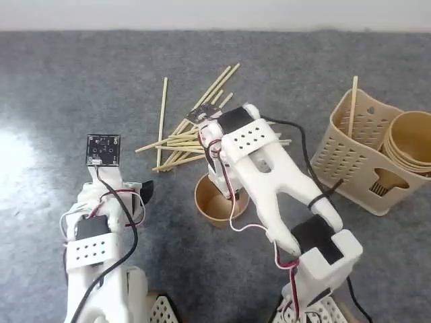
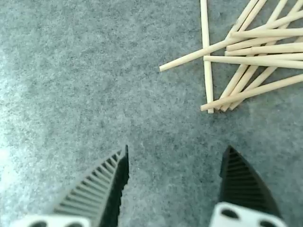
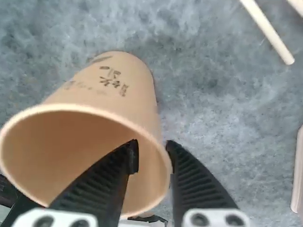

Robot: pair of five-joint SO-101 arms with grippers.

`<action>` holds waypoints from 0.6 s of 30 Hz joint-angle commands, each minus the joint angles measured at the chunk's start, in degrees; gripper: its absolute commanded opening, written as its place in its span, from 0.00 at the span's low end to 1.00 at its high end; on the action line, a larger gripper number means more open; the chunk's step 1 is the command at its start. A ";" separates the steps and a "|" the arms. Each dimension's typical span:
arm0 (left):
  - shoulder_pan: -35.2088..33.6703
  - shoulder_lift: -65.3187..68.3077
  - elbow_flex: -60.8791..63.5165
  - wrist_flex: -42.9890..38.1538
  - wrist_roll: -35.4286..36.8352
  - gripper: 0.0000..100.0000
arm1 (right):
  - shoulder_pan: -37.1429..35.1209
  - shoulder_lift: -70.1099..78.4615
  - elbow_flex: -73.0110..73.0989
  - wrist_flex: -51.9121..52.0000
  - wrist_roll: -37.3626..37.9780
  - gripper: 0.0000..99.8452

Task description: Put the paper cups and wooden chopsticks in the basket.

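While pinching the wall of one paper cup (image 3: 104, 94) at its rim, one inside and one outside, the fingers of the right gripper (image 3: 151, 146) are standing nearly closed. Those of the left gripper (image 2: 177, 151) are gaping wide, grasping nothing, hanging over bare counter (image 2: 71, 71). Loose chopsticks (image 1: 188, 138): roughly a dozen, lying piled just beside that cup. One basket (image 1: 350, 158), sitting well apart, is holding one upright chopstick (image 1: 352, 108) and a nested cup stack (image 1: 414, 138), count unclear.

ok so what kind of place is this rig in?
Most likely a robot test bench rather than a real kitchen or dining spot. The surface is a grey carpeted tabletop, and the items look like staged props: a loose pile of wooden chopsticks, a paper cup and a slotted beige basket.
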 commanded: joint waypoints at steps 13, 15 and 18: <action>0.35 0.35 -0.48 -1.32 0.79 0.30 | 8.57 -5.14 -18.73 7.25 0.09 0.01; 0.35 0.35 -0.48 -1.32 0.79 0.30 | 9.10 -8.48 -18.64 7.34 1.85 0.01; 0.35 0.35 -0.48 -1.32 0.70 0.30 | 12.00 -14.02 -18.11 7.43 2.29 0.01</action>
